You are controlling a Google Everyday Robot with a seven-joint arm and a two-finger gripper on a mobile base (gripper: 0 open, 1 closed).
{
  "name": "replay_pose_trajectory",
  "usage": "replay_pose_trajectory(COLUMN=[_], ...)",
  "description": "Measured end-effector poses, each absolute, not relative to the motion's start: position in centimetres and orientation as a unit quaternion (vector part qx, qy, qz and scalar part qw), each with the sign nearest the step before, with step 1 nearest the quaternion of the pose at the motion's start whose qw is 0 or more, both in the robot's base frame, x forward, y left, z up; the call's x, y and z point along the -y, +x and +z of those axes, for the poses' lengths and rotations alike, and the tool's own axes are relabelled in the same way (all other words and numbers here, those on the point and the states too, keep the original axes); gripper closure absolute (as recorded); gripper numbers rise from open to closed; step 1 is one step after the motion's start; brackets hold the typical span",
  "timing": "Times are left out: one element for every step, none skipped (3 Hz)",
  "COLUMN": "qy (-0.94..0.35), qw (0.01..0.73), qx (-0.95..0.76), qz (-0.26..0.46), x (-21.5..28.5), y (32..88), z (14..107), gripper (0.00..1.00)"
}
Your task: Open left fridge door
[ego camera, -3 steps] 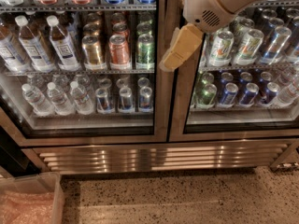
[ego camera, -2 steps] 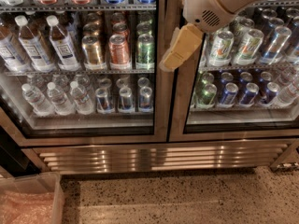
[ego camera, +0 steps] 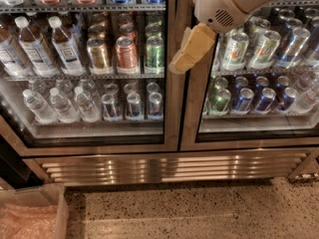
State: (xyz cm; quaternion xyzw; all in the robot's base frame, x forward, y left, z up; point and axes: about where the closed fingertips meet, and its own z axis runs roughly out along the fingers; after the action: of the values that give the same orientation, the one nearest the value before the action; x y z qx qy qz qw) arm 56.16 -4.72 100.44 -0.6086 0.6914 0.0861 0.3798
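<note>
Left fridge door closed. Claw positioned at its free edge; aperture cannot be told. Edge to be pulled outward.

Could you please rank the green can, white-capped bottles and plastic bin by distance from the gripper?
The gripper hangs by the left fridge door, at its right edge.
1. Green can, just left.
2. White-capped bottles, same shelf, far left.
3. Plastic bin, floor, lower left.
</note>
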Motion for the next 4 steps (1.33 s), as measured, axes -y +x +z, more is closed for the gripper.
replay_pose_trajectory(qy=[-0.608, -0.607, -0.607, -0.607], qw=[0.405, 0.413, 0.413, 0.413], qx=[-0.673, -0.666, -0.666, -0.664], qz=[0.114, 0.133, 0.133, 0.143], x=[4.01, 3.57, 3.64, 3.53], y=[57.37, 57.53, 57.5, 57.42], z=[99.97, 99.5, 99.5, 99.26], gripper=[0.0, 0.0, 0.0, 0.17])
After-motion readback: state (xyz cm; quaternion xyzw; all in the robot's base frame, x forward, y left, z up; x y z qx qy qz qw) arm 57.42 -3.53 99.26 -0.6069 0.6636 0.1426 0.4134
